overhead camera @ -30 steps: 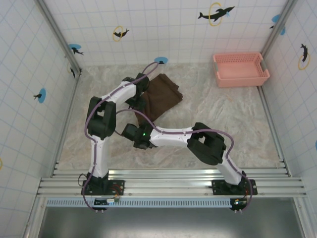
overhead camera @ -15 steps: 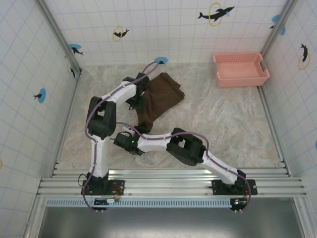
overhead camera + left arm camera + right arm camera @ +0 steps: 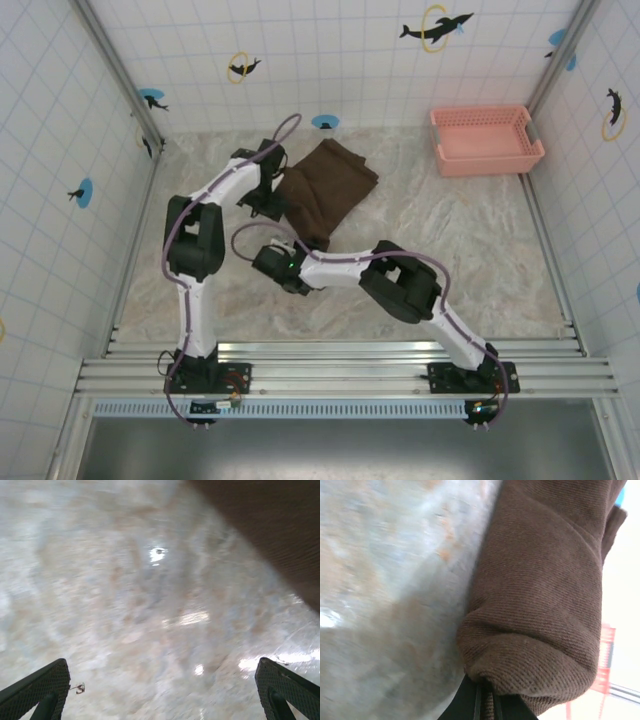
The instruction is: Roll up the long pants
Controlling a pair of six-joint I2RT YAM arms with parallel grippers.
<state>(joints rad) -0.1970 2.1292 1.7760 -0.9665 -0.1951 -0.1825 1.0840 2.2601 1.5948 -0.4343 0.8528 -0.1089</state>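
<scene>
Left end effector [image 3: 161,667] open; long pants [image 3: 328,190] point far-right.

We record two arms of one make. The left arm [image 3: 193,310]: white tubular links, bulky black joint housings [image 3: 190,245], a purple cable [image 3: 270,135] looped along its length, a black base [image 3: 195,375]. The right arm [image 3: 335,268]: the same white links and black joints, its own purple cable, a small green light [image 3: 291,265] near the wrist. The left gripper [image 3: 160,685]: black fingers [image 3: 287,690] with cross-hatched faces.
</scene>
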